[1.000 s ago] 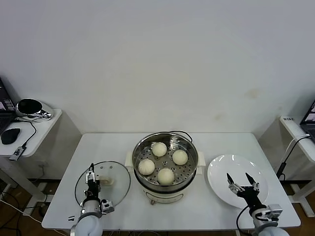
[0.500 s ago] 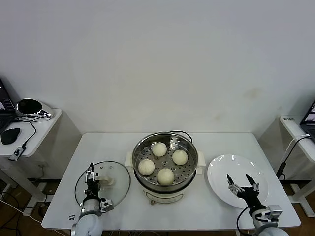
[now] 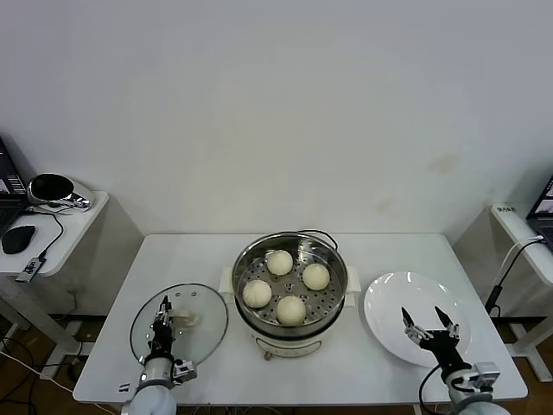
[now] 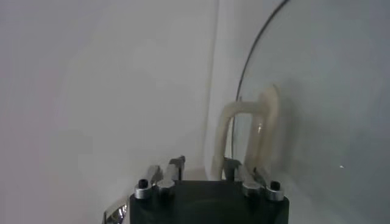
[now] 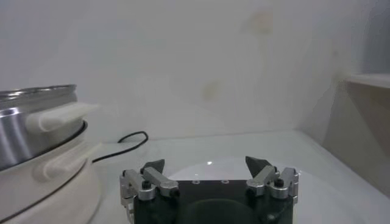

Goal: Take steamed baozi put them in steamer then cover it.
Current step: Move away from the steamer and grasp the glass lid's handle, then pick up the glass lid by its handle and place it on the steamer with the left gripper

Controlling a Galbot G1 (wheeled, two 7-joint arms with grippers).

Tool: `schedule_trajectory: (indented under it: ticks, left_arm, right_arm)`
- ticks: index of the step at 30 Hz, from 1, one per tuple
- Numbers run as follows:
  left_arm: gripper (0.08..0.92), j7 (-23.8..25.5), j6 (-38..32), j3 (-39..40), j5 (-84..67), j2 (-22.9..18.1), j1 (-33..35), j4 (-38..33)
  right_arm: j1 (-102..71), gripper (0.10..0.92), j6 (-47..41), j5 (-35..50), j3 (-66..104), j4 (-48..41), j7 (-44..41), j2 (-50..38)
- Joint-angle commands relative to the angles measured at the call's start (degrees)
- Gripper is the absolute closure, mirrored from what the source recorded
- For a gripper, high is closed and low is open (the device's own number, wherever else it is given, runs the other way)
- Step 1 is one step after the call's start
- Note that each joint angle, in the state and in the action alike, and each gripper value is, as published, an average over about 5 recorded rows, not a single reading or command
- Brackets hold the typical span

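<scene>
- Steamer (image 3: 290, 275), table centre: holds four steamed baozi (image 3: 291, 309).
- Cover (image 3: 200, 304): flat on the table, left of the steamer.
- Left gripper (image 3: 162, 326): fingers apart, beside the cover's handle (image 4: 251, 133).
- Right gripper (image 3: 431, 326): fingers apart, above the white plate (image 3: 393, 298).

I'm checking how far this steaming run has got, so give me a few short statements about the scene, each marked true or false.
1. All four cream-white round baozi sit in the shiny steel steamer. True.
2. The clear glass cover with the cream handle is on the steamer. False: it lies on the table to the steamer's left.
3. The right gripper is open above the flat white plate. True.
4. A baozi remains on the plate. False: the plate holds none.
5. The left gripper is at the cover's handle. True.
</scene>
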Motion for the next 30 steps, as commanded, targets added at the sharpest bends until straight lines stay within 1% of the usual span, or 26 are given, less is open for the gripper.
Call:
schedule_trajectory:
  ticks: [1,5,7,9,11,14,16,18,21,26,30]
  left_arm:
    - [0.719,-3.4,-0.8,0.3,-3.6,0.3,0.1,1.0]
    - [0.822,-2.6,0.3,0.3,-5.5,0.4,0.6,-0.7]
    - [0.848,-1.7,1.0,0.8,-7.3,1.0,1.5,-2.8]
    - [0.852,-2.4,3.0,2.0,-7.7,1.8,2.7,-5.0]
    - [0.852,-4.5,7.5,3.5,-6.4,2.5,4.0,-7.3]
    - [0.852,-5.8,19.1,5.9,-2.7,2.8,6.0,-12.5]
    - [0.852,-3.4,26.4,6.8,0.1,2.5,7.2,-17.5]
    - [0.852,1.7,29.9,6.3,2.7,1.7,7.9,-22.4]
    - [0.852,8.5,30.4,3.6,5.2,1.4,8.3,-26.4]
    - [0.852,13.5,30.8,-0.9,5.6,4.4,7.8,-30.2]
    - [0.852,20.3,33.0,-1.9,8.0,6.3,5.2,-35.1]
  right_arm:
    - [0.3,0.203,-0.4,-0.3,-0.6,0.1,0.1,0.4]
    - [0.3,0.203,-0.4,-0.1,-0.6,0.6,0.1,0.3]
    - [0.2,0.203,-0.3,0.0,-0.5,0.6,0.1,0.1]
    - [0.2,0.203,-0.2,0.0,-0.5,0.7,0.0,0.0]
    - [0.2,0.203,-0.2,0.1,-0.6,0.9,0.0,0.0]
    - [0.4,0.203,-0.3,0.3,-0.7,1.3,0.0,0.0]
    - [0.8,0.203,-0.4,0.5,-0.8,1.4,0.0,-0.1]
    - [1.2,0.203,-0.6,0.7,-0.9,1.4,0.0,0.0]
    - [1.8,0.203,-0.8,0.8,-1.2,1.4,0.1,0.1]
    - [2.4,0.203,-0.8,0.7,-1.3,1.0,0.1,0.2]
    - [2.8,0.203,-0.8,0.2,-1.1,0.4,0.2,0.6]
